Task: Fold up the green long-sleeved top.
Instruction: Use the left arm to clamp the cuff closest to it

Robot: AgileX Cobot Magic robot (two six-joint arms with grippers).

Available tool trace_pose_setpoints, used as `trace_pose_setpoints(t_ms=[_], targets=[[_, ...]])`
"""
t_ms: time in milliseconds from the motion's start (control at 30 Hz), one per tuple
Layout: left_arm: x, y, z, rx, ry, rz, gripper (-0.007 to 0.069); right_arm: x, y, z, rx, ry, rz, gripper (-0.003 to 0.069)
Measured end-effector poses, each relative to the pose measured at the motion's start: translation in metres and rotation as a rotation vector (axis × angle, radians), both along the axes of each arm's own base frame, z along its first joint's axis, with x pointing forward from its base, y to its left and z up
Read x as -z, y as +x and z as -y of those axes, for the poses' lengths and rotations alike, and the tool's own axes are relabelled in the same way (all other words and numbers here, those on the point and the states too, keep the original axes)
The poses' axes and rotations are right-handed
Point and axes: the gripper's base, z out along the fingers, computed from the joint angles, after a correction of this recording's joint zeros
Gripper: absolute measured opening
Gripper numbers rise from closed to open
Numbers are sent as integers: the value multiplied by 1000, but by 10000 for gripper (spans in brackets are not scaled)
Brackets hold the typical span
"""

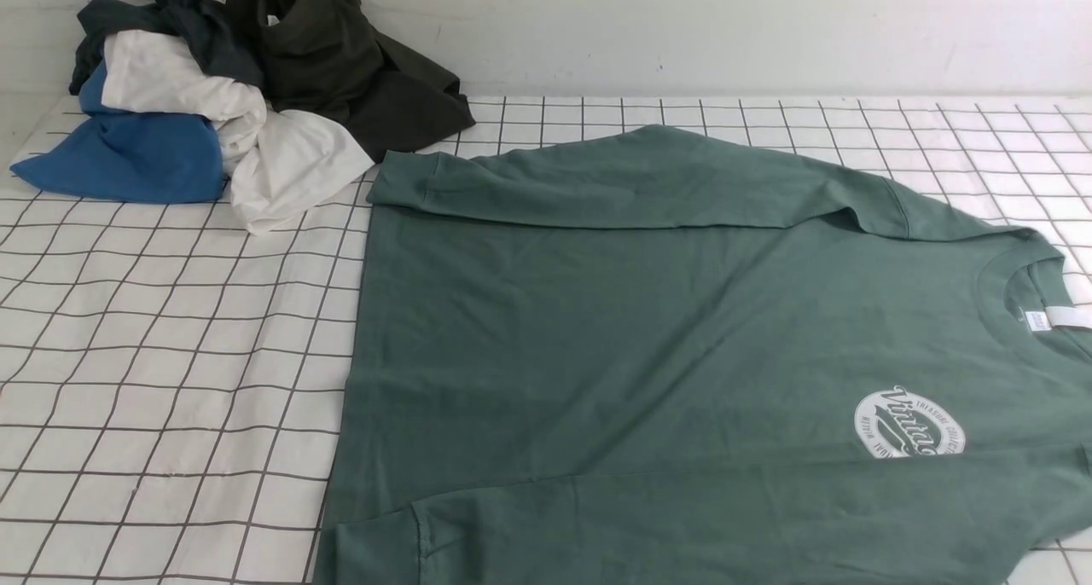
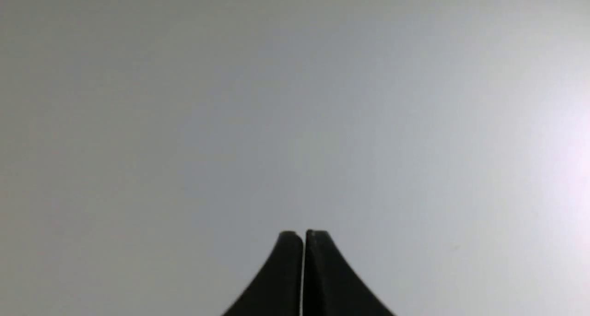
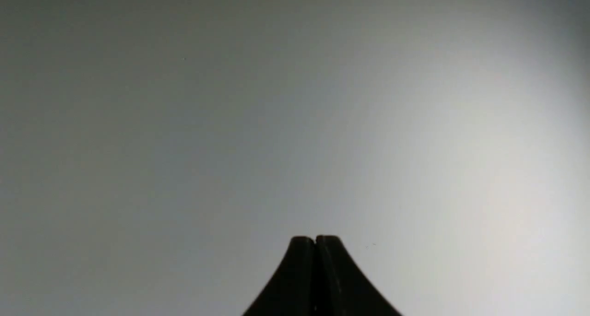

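The green long-sleeved top lies flat on the checked cloth, neck toward the right with a white label and a white oval logo. One sleeve is folded across its far edge, and the other sleeve lies along its near edge. Neither arm shows in the front view. In the left wrist view my left gripper is shut, empty, facing a blank grey surface. My right gripper is shut and empty in the right wrist view, before the same kind of blank surface.
A heap of other clothes sits at the back left: a blue one, a white one, a dark olive-black one and a dark navy one. A white wall bounds the table's far side.
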Motion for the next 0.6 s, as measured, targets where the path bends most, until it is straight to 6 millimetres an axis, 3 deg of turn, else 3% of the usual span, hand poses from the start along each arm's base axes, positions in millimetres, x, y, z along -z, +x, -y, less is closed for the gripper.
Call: trace_pose_setpoints(t_ms=[67, 100, 133, 167, 267, 333, 433, 600], targets=[[-24, 0, 0, 27, -30, -11, -8, -19, -4, 1, 5, 11, 3, -6], [-26, 2, 0, 30, -30, -31, -8, -21, -4, 1, 7, 12, -8, -6], [-53, 7, 1, 37, -29, -69, -8, -47, -5, 2, 13, 22, -35, -6], [-66, 13, 2, 38, -21, -114, -8, -60, -3, 3, 22, 27, -79, -6], [-86, 31, 4, 39, -3, -225, -8, -79, 10, 5, 51, 33, -218, -6], [-93, 67, 8, 38, 21, -399, -8, -88, 38, 9, 97, 30, -475, -6], [-73, 114, 15, 59, 43, -703, -8, -75, 73, 15, 129, 56, -830, -6], [-13, 154, 40, 162, 145, -1351, -7, -23, 112, 16, 122, 125, -1461, -6]])
